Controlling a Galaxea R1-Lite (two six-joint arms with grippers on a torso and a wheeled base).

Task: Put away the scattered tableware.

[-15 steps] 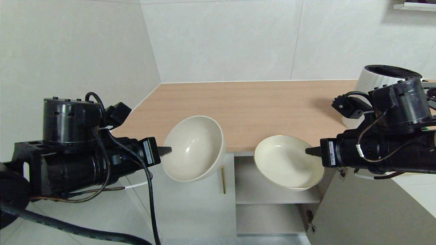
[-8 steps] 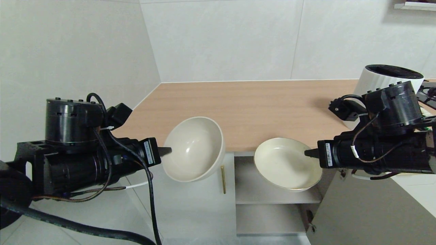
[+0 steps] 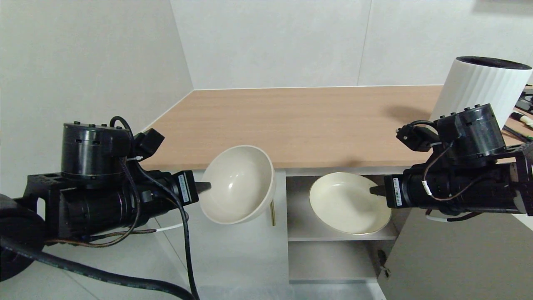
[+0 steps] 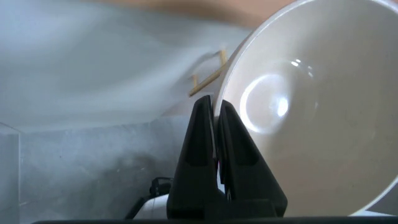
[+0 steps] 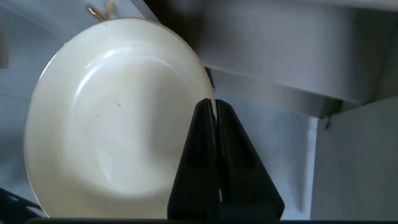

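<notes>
Left end effector [image 3: 204, 186]: closed on the rim of the bowl [image 3: 237, 183]. In the left wrist view the two fingers [image 4: 202, 134] pinch the bowl's [image 4: 311, 112] edge between them.

Bowl: cream and deep, held in the air at 3 o'clock of the left end effector, tipped so its mouth faces the head camera. Its glazed inside shows bare, with a spot of reflected light. It hangs before the closed cabinet door [image 3: 233, 254], just below the worktop [image 3: 291, 121] edge, covering the top of the gold handle [image 3: 272, 213].

Right end effector [image 3: 374, 191]: closed on the rim of the plate [image 3: 347, 204]. In the right wrist view the fingers [image 5: 200, 143] clamp the plate's [image 5: 118, 118] edge.

Plate: cream, shallow, with a thin gold rim, held at 9 o'clock of the right end effector and tilted toward the camera. Its bare face is showing. It is at 3 o'clock of the bowl and apart from it.

Cabinet: the right half stands open, with its door [image 3: 449, 258] swung out at 4 o'clock. The plate is at the mouth of the upper compartment, above the shelf [image 3: 304, 227]. Whether it touches the shelf cannot be told.

Ribbed container [image 3: 483, 87]: white and tall, standing on the worktop at 2 o'clock. Its mouth is dark and its contents are hidden.
</notes>
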